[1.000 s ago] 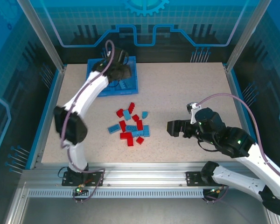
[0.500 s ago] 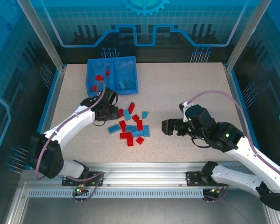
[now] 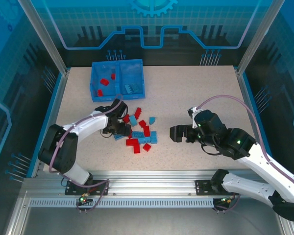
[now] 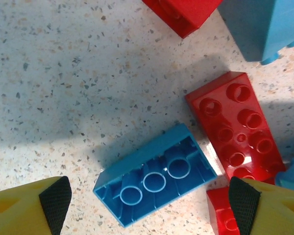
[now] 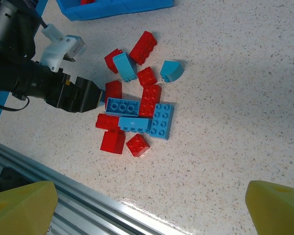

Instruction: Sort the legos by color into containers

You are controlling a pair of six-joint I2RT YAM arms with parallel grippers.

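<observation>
Partly masked by the left gripper (image 3: 122,129) in the overhead view, the near-left edge of the loose legos (image 3: 141,132) is hard to read from above, and the spread of the jaws cannot be judged there. The left wrist view settles it. The left gripper (image 4: 149,201) stands released, its black pads (image 4: 54,198) wide apart at the bottom corners and cut off by the frame edge. An upturned light blue brick (image 4: 154,183) lies on the speckled table (image 4: 63,73) between them, touching neither. Just beside it lies a red brick (image 4: 235,125), studs up, and two more bricks are clipped by the top edge.

The right gripper (image 3: 174,133) hovers to the right of the pile, well apart from it. From its own wrist camera the right gripper (image 5: 149,208) is likewise released, yellow fingertips at the lower corners with nothing between them. That view lays out the legos (image 5: 137,107), red and light blue, but cuts off the blue bin (image 5: 117,7) at the top edge.

Overhead, the bin (image 3: 117,62) sits at the table's far left, with red bricks (image 3: 104,82) in its left compartment and light blue ones (image 3: 131,88) in its right.
</observation>
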